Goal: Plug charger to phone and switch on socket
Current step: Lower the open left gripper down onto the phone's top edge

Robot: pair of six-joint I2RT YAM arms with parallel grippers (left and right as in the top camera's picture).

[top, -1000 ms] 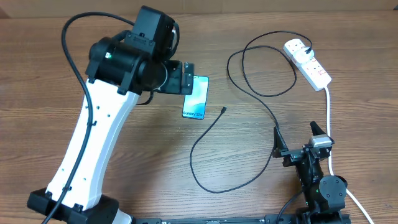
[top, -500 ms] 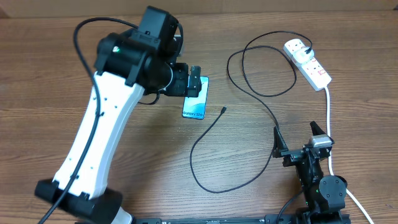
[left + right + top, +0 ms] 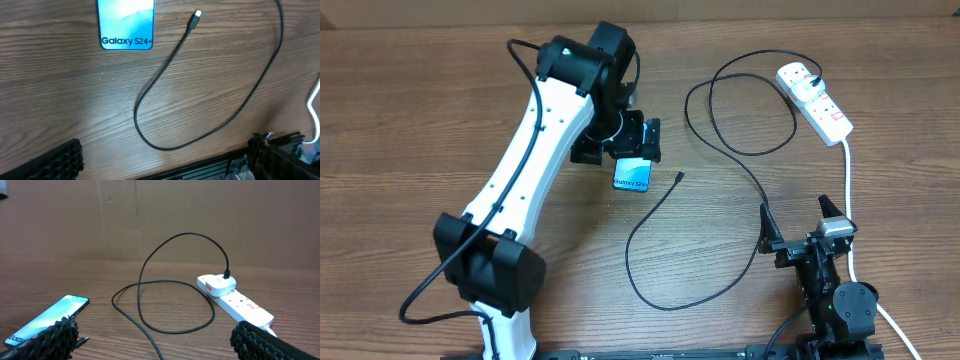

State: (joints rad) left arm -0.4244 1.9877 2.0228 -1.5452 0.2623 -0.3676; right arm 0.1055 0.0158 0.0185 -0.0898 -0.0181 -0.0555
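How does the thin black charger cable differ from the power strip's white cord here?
The charger cable is thin and black; the white cord is thicker. The charger cable loops across the table, while the white cord runs nearly straight toward the near edge. The charger cable's plug tip lies free beside the phone; the white cord's far end is out of view. Both start at the power strip.
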